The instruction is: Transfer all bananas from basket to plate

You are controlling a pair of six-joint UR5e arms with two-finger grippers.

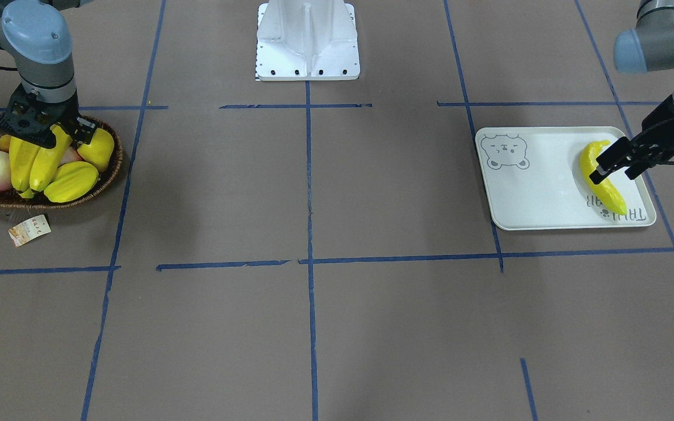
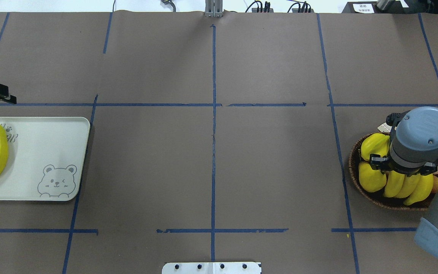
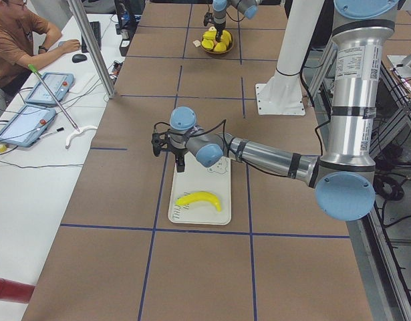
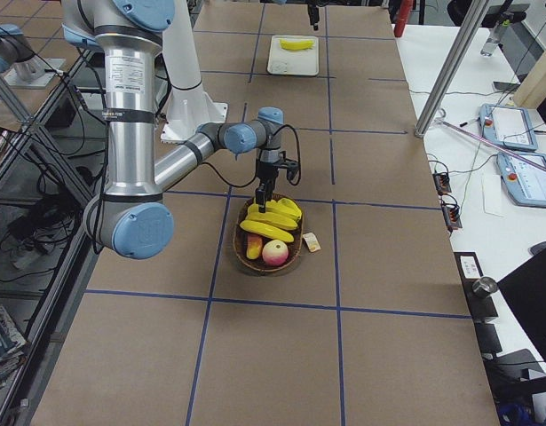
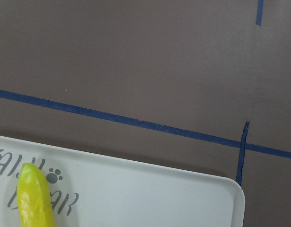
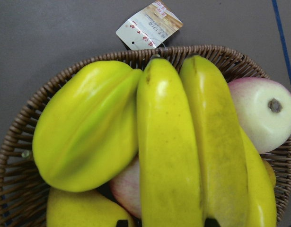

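Status, front view: right claw (image 1: 41,133) sits at the stem ends of three bananas (image 1: 28,166) in the basket (image 1: 113,169). A fourth banana (image 1: 606,190) lies on the plate (image 1: 536,202), with left claw (image 1: 611,166) hanging above it, fingers apart, nothing held.
Overhead: left claw is seen off the plate's far edge. The three bananas are fanned under the right wrist.
Side views: basket and plate are set at opposite bench (image 4: 281,355) ends, well apart.
Left wrist: only a plate corner and a banana tip are shown.
Right wrist: fingertips (image 6: 121,223) are seen astride the outer banana (image 6: 169,151), with a starfruit (image 6: 86,127) touching it. It is not clamped yet.
Judged: pick two of four is in hand. Next, closure is to be confirmed. A straight lift is then called for so neighbours are not dragged. A hand-over is probably needed.
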